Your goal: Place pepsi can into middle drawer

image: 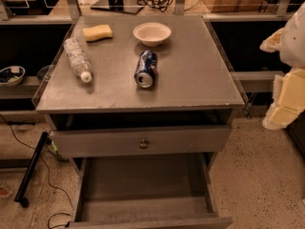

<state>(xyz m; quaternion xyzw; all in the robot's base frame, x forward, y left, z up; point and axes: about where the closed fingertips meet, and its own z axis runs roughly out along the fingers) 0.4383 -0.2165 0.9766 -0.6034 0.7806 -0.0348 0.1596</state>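
Note:
The pepsi can [146, 68], blue with silver ends, lies on its side near the middle of the grey cabinet top [200, 80], one silver end facing me. The middle drawer [143, 187] is pulled out below, and its flat grey floor is bare. My gripper [286, 97] shows as cream-coloured parts at the right edge of the camera view. It hangs beside the cabinet's right side, well apart from the can, and holds nothing I can see.
On the cabinet top, a clear plastic bottle [77, 59] lies at the left, with a yellow sponge [97, 32] and a white bowl [152, 33] at the back. The drawer front with a round knob [143, 143] is above the open drawer. A black bar [31, 168] lies on the floor at the left.

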